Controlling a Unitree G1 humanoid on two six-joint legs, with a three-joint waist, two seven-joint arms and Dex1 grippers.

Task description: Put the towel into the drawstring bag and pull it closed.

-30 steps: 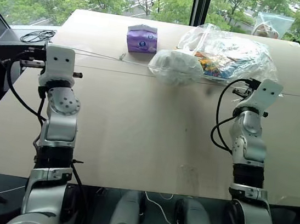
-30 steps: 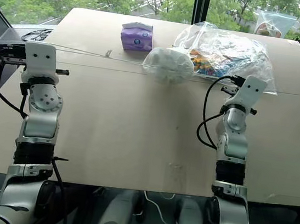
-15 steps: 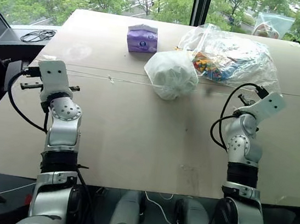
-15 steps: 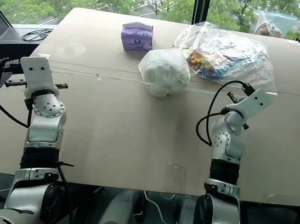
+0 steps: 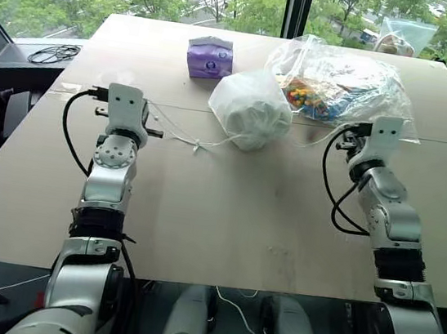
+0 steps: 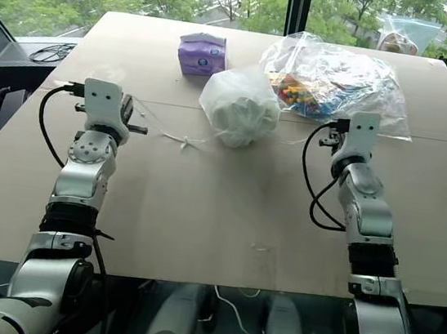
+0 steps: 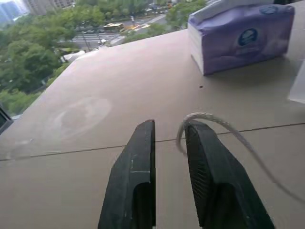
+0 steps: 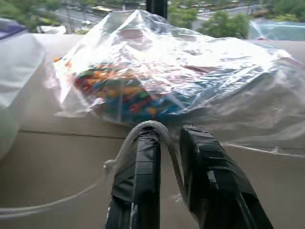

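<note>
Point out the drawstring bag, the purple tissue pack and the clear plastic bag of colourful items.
drawstring bag (image 5: pixel 249 109), left eye view, middle of its bulging white body.
purple tissue pack (image 5: pixel 210 56), left eye view, its front face.
clear plastic bag (image 5: pixel 350 81), left eye view, crinkled top.

Cinched white drawstring bag (image 5: pixel 249 110) mid-table

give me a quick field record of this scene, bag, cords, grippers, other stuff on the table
drawstring bag: white, bulging, mouth cinched, resting mid-table
cords: slack, running from the bag toward each gripper
left gripper: fingers parted, cord looped over one fingertip
right gripper: fingers parted, cord draped across them
towel: not visible, presumably inside the bag
tissue pack: purple, behind the bag
clear plastic bag: colourful items, beside the drawstring bag
table: tan
</note>
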